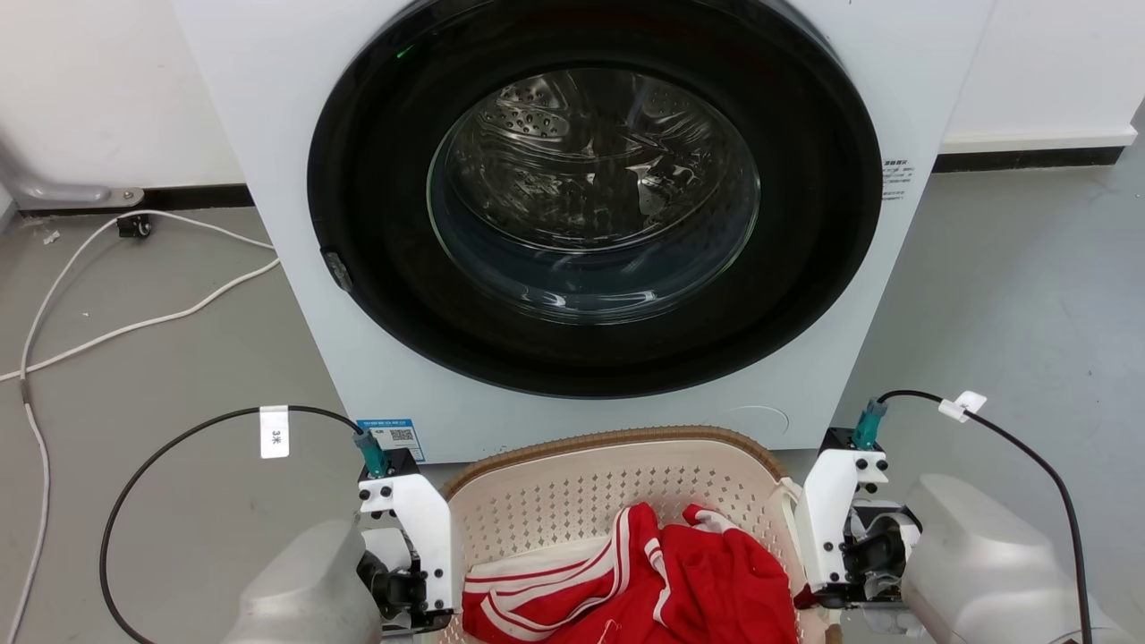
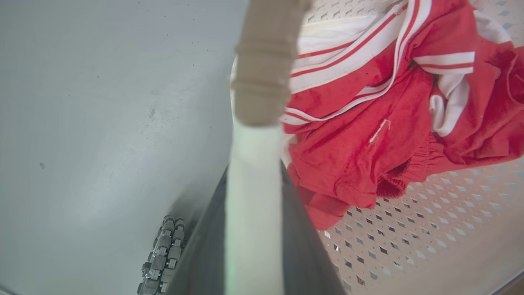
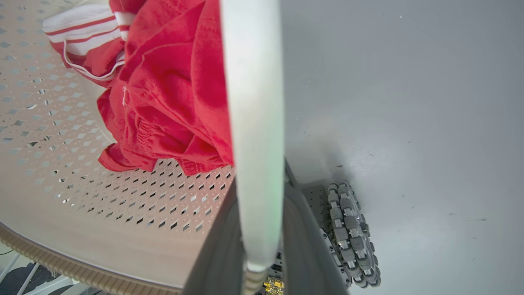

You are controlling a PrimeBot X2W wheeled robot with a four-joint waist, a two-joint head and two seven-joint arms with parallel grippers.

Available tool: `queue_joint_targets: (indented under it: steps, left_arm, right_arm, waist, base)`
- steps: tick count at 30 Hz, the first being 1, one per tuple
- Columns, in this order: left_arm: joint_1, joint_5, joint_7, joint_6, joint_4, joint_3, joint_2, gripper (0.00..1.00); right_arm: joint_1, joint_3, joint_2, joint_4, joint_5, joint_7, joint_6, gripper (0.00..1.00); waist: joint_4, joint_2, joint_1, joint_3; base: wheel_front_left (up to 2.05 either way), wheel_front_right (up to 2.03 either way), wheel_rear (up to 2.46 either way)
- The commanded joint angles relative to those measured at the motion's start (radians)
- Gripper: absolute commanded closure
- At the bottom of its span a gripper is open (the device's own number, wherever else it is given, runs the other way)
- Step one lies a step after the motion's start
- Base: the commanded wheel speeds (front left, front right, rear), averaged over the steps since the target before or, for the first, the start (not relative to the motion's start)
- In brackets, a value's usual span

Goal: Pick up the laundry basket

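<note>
Grey floor [image 1: 1011,295] surrounded the laundry basket [image 1: 572,501], washing machine [image 1: 250,89] at 12 o'clock; left gripper [image 2: 254,176] and right gripper [image 3: 260,180] clenched its handles [image 3: 254,82].

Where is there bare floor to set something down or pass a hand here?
Free: grey floor right of the washer, bordered by the baseboard behind and the right forearm. Left of the washer, a white cable and a black cable loop break up the floor. Crowded: no gap shows between the laundry basket and washer front; fingers flank its handles.

Grey floor [image 1: 1029,295] bears the washing machine [image 1: 590,224]; a white cable [image 1: 188,311] trails left.
</note>
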Motion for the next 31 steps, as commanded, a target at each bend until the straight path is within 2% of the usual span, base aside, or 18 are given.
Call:
queue_joint_targets:
  steps: [1,31]
  left_arm:
    - [-0.012,-0.008,-0.004,-0.013,-0.008,-0.004,-0.017,1.0]
    - [-0.007,-0.039,-0.023,-0.013,-0.006,-0.035,-0.015,1.0]
  right_arm:
    - [0.008,-0.007,0.012,-0.008,-0.004,-0.002,0.01,1.0]
    - [0.021,-0.047,0.007,-0.008,-0.038,0.007,0.007,1.0]
  waist:
    - [0.0,-0.0001,0.0,0.0]
    - [0.001,-0.0001,0.0,-0.004]
  base:
    - [0.0,0.0,0.0]
    - [0.0,0.0,0.0]
